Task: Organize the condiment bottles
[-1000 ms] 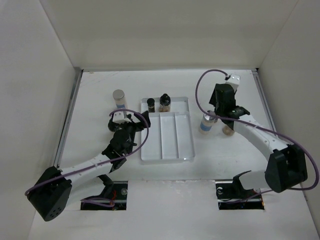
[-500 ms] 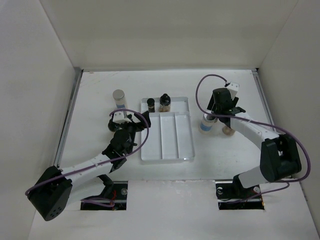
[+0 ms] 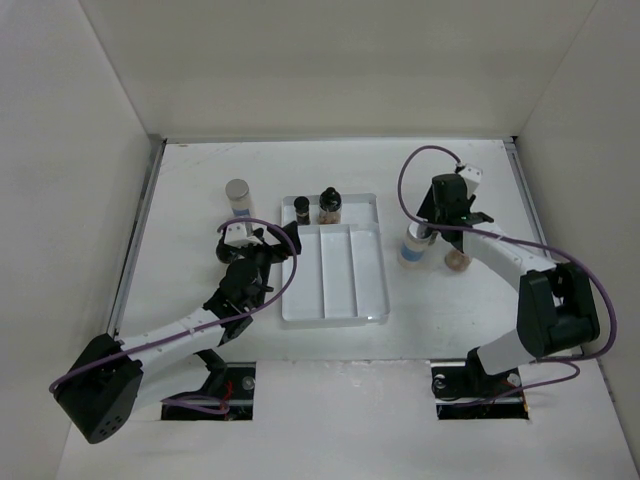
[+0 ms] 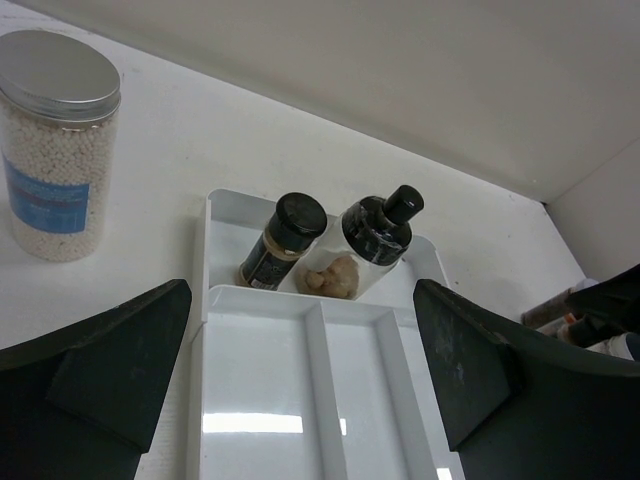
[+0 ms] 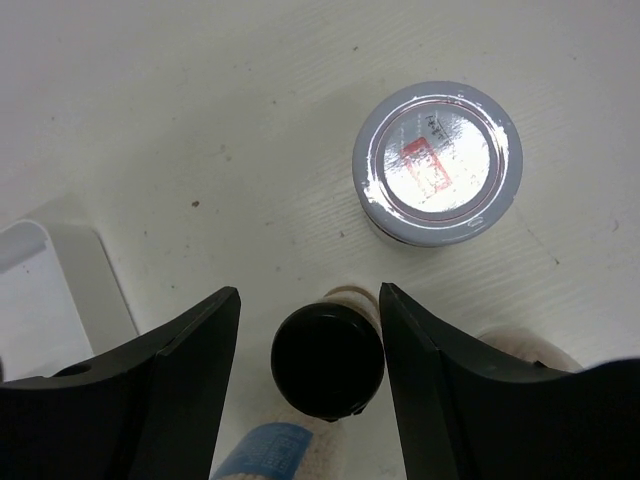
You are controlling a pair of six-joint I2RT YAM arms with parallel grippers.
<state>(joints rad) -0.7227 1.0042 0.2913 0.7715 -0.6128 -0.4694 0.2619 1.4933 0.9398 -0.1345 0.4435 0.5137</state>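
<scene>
Right gripper (image 5: 307,295) is spread wide around a black-cap bottle (image 5: 328,360) just right of the tray (image 5: 60,290). There's a gap on the left side, so it isn't gripping anything. A silver-lid jar (image 5: 437,163) stands near that bottle, not touching it. Left gripper (image 4: 302,292) is wide open too and empty, hanging by the tray's left edge. In the tray's far compartment a short bottle (image 4: 283,240) and a tall bottle (image 4: 375,235) stand upright side by side. A bead jar (image 4: 58,140) sits on the table off the tray's far-left corner.
</scene>
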